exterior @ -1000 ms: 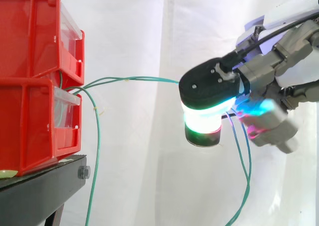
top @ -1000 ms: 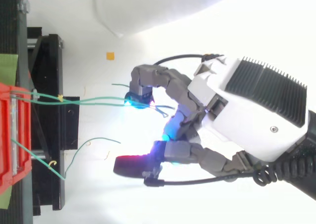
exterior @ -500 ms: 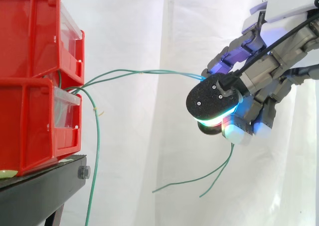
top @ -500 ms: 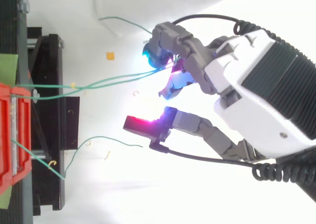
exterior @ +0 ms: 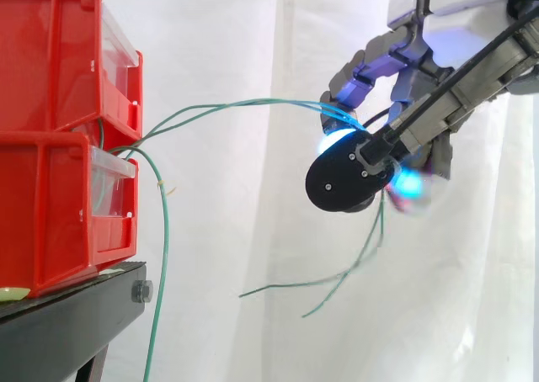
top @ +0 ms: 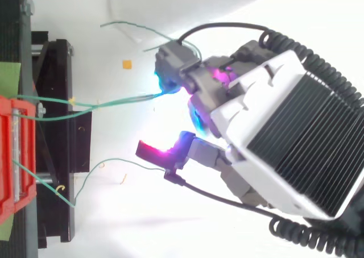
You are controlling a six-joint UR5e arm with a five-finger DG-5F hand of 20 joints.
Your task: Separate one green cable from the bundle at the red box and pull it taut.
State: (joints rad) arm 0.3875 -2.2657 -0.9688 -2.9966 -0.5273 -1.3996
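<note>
Against white curtain (exterior: 236,45): arcing rightward from red bins (exterior: 50,138) as two green cables (exterior: 227,106), bowing upward rather than running straight, ending at hand (exterior: 425,117) well apart from bins. Pinching both strands between curled fingertips, trailing loose ends below. Dangling as third green strand (exterior: 163,256) from between bins, passing beside black stand (exterior: 67,327) supporting bins.

Grn cables (exterior: 244,103), red bins (exterior: 50,138), blk stand (exterior: 67,325)

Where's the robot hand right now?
In the side view the robot hand is upper right, clear of the red bins, pinching green cables that run left to them.
</note>
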